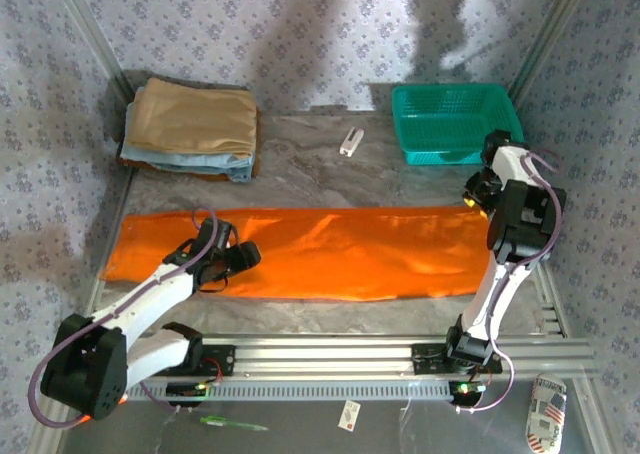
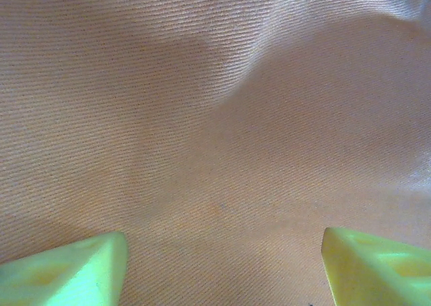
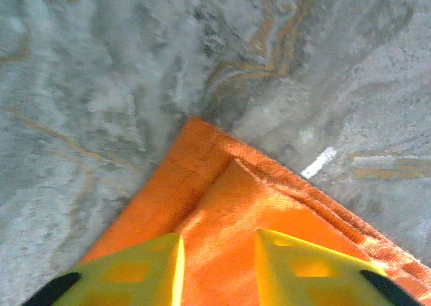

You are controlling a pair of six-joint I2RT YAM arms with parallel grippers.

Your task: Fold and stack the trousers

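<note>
Colours on my feed, thing by thing

I see the trousers (image 1: 320,254) in plain bright orange. Up close on the left wrist view they wash out to peach, with a fine diagonal rib. The counter (image 1: 300,144) is grey marble veined in tan and rust. The basket (image 1: 450,119) is teal mesh. In the pile, the top cloth (image 1: 195,114) is tan and the cloth under it (image 1: 190,160) is light blue. The walls (image 1: 300,24) carry a pale lilac-grey floral print. My left end effector (image 2: 222,269) reads lime green. The right end effector (image 3: 215,269) is yellow, tipped black at the base.
</note>
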